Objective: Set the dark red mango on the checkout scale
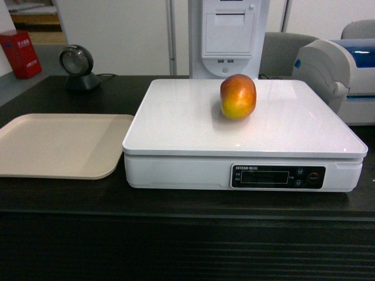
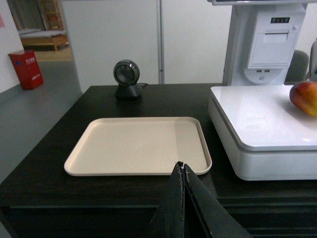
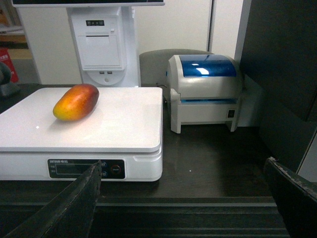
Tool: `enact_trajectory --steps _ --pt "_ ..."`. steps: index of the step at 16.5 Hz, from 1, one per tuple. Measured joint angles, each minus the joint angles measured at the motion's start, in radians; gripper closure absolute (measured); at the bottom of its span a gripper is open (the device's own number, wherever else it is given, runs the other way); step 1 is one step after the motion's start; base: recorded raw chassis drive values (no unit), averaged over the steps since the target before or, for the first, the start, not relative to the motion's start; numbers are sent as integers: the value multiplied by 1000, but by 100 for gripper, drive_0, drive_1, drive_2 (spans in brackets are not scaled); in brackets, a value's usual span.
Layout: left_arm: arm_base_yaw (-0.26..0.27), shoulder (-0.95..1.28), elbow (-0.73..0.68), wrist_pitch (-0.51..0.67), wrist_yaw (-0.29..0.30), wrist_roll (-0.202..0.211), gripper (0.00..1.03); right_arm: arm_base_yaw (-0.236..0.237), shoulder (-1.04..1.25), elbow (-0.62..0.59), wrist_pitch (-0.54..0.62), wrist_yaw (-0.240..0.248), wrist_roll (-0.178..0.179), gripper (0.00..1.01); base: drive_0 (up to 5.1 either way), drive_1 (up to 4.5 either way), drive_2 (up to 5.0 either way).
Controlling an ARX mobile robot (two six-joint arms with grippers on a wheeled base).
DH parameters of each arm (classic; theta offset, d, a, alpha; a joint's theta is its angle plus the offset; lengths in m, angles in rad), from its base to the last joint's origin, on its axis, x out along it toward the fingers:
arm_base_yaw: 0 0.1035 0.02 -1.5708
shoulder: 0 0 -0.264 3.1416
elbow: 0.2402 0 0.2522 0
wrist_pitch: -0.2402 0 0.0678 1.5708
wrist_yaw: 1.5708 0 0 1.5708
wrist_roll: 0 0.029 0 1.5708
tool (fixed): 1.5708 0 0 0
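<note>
The dark red mango point(image 1: 238, 96) lies on the white scale point(image 1: 193, 134), toward the back of its platform, on the dark checkout point(image 1: 58, 199) counter. In the right wrist view the mango point(image 3: 76, 102) rests on the scale point(image 3: 124, 129) with its red end to the right. It shows at the right edge of the left wrist view as the mango point(image 2: 305, 98). My left gripper point(image 2: 181, 166) is shut and empty, held before the counter's front edge. My right gripper point(image 3: 181, 171) is wide open and empty, in front of the counter beside the scale's right corner. Neither gripper shows in the head view.
A beige tray point(image 1: 58, 146) lies left of the scale. A round black scanner point(image 1: 77, 65) stands at the back left. A white receipt terminal point(image 1: 228, 35) rises behind the scale, and a blue-lidded printer point(image 3: 205, 89) sits to its right. A red box point(image 1: 20, 54) stands on the floor far left.
</note>
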Motion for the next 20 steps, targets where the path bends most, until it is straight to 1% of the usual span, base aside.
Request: enact_trajectory --steps 6,7,14,16,17,20 --pt "0 0 -5 -5 1 0 101 0 0 0 -1 0 0 3 0 0 0" --pt "0 0 -5 -5 0 0 96 0 0 0 -1 0 0 3 0 0 0" --pt "0 0 -5 -5 1 -1 21 0 0 0 -1 0 0 3 0 0 0" --pt "0 0 -5 -5 1 0 3 0 0 0 -1 0 0 3 0 0 0" --pt "0 0 -5 -5 1 0 6 0 0 0 -1 0 0 3 0 0 0" --pt "0 0 -5 -5 1 0 5 0 0 0 -1 0 0 3 0 0 0"
